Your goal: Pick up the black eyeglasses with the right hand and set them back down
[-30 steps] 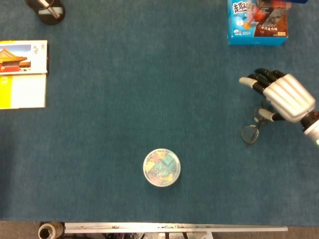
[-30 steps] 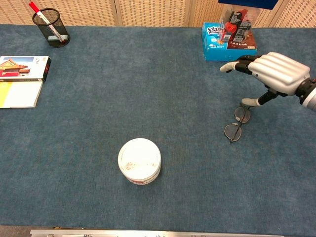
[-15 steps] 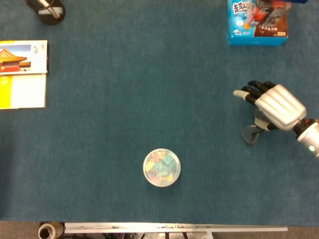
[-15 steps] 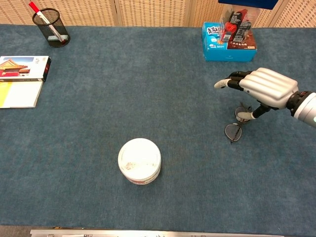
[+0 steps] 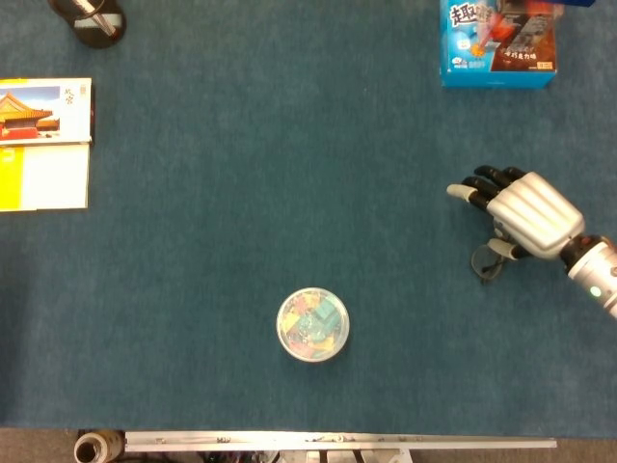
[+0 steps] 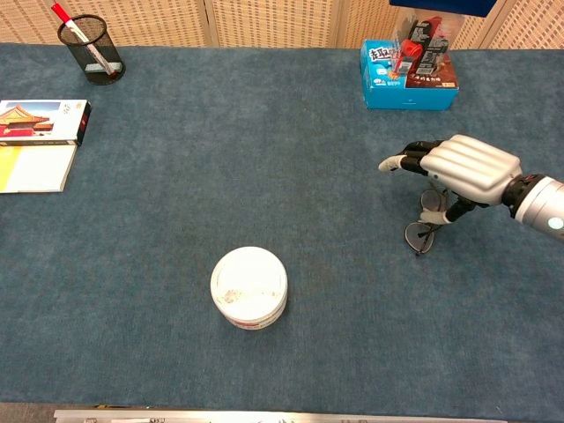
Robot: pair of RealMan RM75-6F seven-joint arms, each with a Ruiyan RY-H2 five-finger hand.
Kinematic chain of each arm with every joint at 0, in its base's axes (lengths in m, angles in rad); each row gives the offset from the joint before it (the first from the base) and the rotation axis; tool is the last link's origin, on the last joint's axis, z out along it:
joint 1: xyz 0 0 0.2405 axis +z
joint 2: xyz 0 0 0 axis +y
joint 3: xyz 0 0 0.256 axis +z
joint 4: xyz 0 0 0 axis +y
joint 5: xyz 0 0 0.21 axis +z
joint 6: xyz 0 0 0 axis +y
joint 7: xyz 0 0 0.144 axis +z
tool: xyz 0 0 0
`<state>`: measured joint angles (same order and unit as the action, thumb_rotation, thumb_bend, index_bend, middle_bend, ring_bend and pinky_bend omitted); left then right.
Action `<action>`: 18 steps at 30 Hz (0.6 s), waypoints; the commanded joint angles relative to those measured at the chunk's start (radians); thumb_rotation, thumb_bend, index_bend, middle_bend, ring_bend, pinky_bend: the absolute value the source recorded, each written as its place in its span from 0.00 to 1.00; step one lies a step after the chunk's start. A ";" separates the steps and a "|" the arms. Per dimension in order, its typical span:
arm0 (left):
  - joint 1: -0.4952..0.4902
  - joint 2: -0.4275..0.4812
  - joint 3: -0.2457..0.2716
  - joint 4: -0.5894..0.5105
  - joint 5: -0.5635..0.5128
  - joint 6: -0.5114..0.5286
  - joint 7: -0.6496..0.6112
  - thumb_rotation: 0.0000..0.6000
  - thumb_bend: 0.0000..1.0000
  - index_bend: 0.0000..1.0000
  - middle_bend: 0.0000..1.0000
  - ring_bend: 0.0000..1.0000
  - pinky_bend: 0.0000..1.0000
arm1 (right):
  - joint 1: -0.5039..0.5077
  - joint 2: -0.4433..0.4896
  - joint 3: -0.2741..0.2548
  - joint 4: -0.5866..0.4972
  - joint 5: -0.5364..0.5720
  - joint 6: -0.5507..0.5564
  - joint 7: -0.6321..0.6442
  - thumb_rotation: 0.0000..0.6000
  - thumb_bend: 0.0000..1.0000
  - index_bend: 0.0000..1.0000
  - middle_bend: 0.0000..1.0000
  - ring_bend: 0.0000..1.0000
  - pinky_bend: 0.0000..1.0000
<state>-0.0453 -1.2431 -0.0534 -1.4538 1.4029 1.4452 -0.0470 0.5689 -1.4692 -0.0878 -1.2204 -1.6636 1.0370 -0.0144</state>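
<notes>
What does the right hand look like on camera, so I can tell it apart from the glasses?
The right hand has a glossy silver-white ribbed back shell, black fingers with pale tips, and a silver-grey wrist cuff carrying a small green light. The left hand is out of both views.

Head view straight down from high, chest view lower, angled forward, both sharing the table [image 5: 241, 193].

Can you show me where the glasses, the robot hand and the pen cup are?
black eyeglasses [image 6: 418, 238], chest view, on the near lens.
right hand [image 6: 467, 167], chest view, on the silver back of the hand.
mesh pen cup [image 6: 92, 53], chest view, on its black side wall.
</notes>
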 commanded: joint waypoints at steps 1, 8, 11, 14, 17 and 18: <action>0.000 0.000 0.000 0.001 0.000 -0.001 0.000 1.00 0.51 0.31 0.43 0.36 0.56 | -0.001 -0.006 -0.002 0.007 0.000 -0.002 0.004 1.00 0.19 0.19 0.24 0.16 0.33; -0.001 0.000 0.000 0.000 -0.002 -0.003 0.001 1.00 0.51 0.31 0.43 0.36 0.56 | -0.003 -0.019 -0.007 0.024 -0.001 -0.002 0.011 1.00 0.19 0.19 0.24 0.16 0.33; -0.001 -0.001 0.000 0.001 -0.002 -0.004 0.000 1.00 0.51 0.31 0.43 0.36 0.56 | -0.003 -0.023 -0.009 0.029 -0.001 -0.003 0.012 1.00 0.19 0.19 0.24 0.16 0.33; -0.002 -0.002 0.000 0.002 -0.002 -0.005 -0.001 1.00 0.51 0.31 0.43 0.36 0.56 | -0.005 -0.028 -0.011 0.036 0.000 -0.004 0.014 1.00 0.19 0.19 0.24 0.16 0.33; -0.001 -0.002 -0.001 0.002 -0.003 -0.004 -0.003 1.00 0.51 0.31 0.43 0.36 0.56 | -0.006 -0.031 -0.011 0.040 0.001 -0.003 0.016 1.00 0.19 0.19 0.24 0.16 0.33; -0.001 -0.002 -0.001 0.002 -0.003 -0.004 -0.003 1.00 0.51 0.31 0.43 0.36 0.56 | -0.006 -0.031 -0.009 0.040 0.001 -0.001 0.017 1.00 0.19 0.19 0.24 0.16 0.33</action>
<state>-0.0461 -1.2448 -0.0541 -1.4513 1.4001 1.4411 -0.0500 0.5631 -1.4999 -0.0976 -1.1802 -1.6626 1.0358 0.0021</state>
